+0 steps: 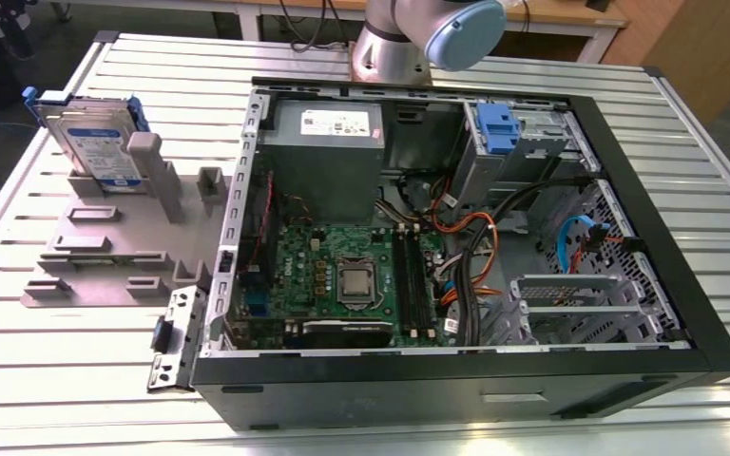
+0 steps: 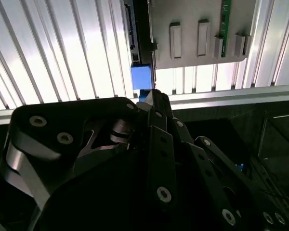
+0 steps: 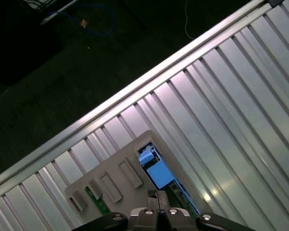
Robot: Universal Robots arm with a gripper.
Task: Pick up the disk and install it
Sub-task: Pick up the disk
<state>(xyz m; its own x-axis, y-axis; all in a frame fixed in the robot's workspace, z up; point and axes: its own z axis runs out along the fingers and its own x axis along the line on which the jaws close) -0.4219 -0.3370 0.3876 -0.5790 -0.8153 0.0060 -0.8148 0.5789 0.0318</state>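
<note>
- While the disk point(image 1: 92, 142) stands upright in the grey holder point(image 1: 99, 256) at the exterior view's left, the open computer case point(image 1: 467, 370) lies just beside that holder on the ribbed table point(image 1: 35, 380)
- In the first wrist view, the gripper point(image 3: 156, 196) points down toward the disk's blue top edge, well apart from it, fingers pressed together on nothing
- The arm point(image 1: 403, 38) rises at the case's far side
</note>
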